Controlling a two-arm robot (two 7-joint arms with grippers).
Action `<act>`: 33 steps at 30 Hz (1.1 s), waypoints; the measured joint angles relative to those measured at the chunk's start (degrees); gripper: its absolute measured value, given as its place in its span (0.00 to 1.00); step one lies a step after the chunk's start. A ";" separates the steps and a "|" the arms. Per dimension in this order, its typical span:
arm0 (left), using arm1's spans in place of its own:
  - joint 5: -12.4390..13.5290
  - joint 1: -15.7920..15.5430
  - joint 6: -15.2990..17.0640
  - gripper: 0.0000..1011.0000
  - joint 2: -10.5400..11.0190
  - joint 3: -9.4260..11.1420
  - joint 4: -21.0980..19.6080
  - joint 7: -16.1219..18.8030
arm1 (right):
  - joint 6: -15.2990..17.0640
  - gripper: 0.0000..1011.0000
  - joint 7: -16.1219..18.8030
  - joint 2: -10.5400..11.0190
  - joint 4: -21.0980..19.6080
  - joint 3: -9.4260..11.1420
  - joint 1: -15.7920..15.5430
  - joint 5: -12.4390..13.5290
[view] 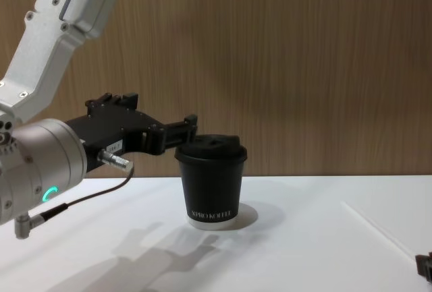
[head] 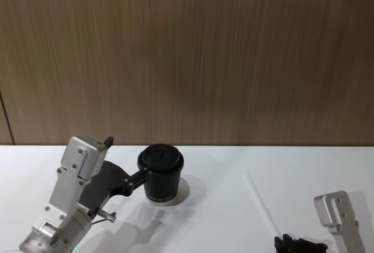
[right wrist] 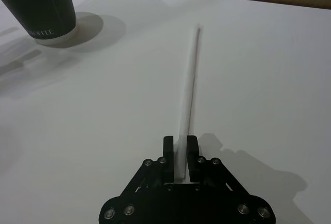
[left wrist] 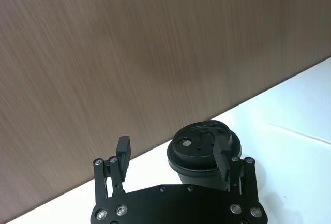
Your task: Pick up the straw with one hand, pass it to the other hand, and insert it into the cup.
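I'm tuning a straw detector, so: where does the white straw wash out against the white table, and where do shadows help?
Head view: the straw is a faint pale line on the table. Chest view: fainter still, while the cup and left gripper throw soft grey shadows. Right wrist view: a thin dark shadow edges the straw ahead of the right gripper, so it reads plainly.

Cup (head: 162, 177): small, black paper, black lid on, white lettering, white base rim. Upright, left of tabletop centre, toward the far edge. Straw (head: 261, 205): thin, straight, white, flat on the tabletop's right side, well apart from the cup, running from mid-depth to the near edge. Right gripper (right wrist: 180, 151), all black: 2 fingers closed on the straw's near end. Left gripper (left wrist: 171, 144), silver wrist, green ring light: spread wide, 1 finger at the cup's lid.
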 joint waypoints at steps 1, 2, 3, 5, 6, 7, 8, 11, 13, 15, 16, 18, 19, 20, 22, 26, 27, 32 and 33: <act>0.00 0.00 0.00 0.99 0.00 0.00 0.00 0.00 | 0.00 0.15 0.00 0.00 0.00 0.00 0.00 0.00; 0.00 0.00 0.00 0.99 0.00 0.00 0.00 0.00 | 0.00 0.14 0.00 0.00 0.00 0.00 0.00 0.00; 0.00 0.00 0.00 0.99 0.00 0.00 0.00 0.00 | 0.00 0.14 0.00 0.00 0.00 0.00 0.00 0.00; 0.00 0.00 0.00 0.99 0.00 0.00 0.00 0.00 | 0.00 0.13 0.00 0.00 0.00 0.00 0.00 0.00; 0.00 0.00 0.00 0.99 0.00 0.00 0.00 0.00 | 0.00 0.12 0.00 0.00 0.00 0.00 0.00 0.00; 0.00 0.00 0.00 0.99 0.00 0.00 0.00 0.00 | 0.00 0.12 0.00 0.00 0.00 0.00 0.00 0.00; 0.00 0.00 0.00 0.99 0.00 0.00 0.00 0.00 | 0.00 0.11 0.00 0.00 0.00 0.00 0.00 0.00; 0.00 0.00 0.00 0.99 0.00 0.00 0.00 0.00 | 0.00 0.09 0.00 0.00 0.00 -0.01 0.00 0.00; 0.00 0.00 0.00 0.99 0.00 0.00 0.00 0.00 | 0.00 0.08 0.00 0.00 0.00 0.00 0.00 0.00; 0.00 0.00 0.00 0.99 0.00 0.00 0.00 0.00 | 0.00 0.07 0.00 0.00 0.00 0.00 0.00 0.00; 0.00 0.00 0.00 0.99 0.00 0.01 0.00 0.00 | 0.01 0.07 0.00 0.00 0.00 0.00 0.00 0.00; 0.00 0.00 0.00 0.99 0.00 0.00 0.00 0.00 | 0.00 0.05 0.00 0.00 0.00 0.00 0.00 0.00; 0.00 0.00 0.00 0.99 -0.01 0.00 0.00 0.00 | 0.00 0.05 0.00 0.00 0.00 0.00 0.00 0.00; 0.00 0.00 0.00 0.99 0.00 0.00 0.00 0.00 | 0.00 0.04 0.00 0.00 0.00 0.00 0.00 0.00; 0.00 0.00 0.00 0.99 0.00 0.00 0.00 0.00 | 0.00 0.03 0.00 0.00 0.00 0.00 0.00 0.00; 0.00 0.00 0.00 0.99 0.00 0.00 0.00 0.00 | 0.00 0.01 0.00 0.00 -0.01 0.00 0.00 0.00; 0.00 0.00 0.00 0.99 0.00 0.00 0.00 0.00 | 0.00 0.01 0.00 0.00 -0.01 0.00 0.00 0.00; 0.00 0.00 0.00 0.99 0.00 0.00 0.00 0.00 | -0.03 0.00 0.00 -0.03 0.00 0.02 0.00 0.00; 0.00 0.00 0.00 0.99 0.00 0.00 0.00 0.00 | -0.09 0.00 0.01 -0.06 0.02 0.04 0.00 -0.01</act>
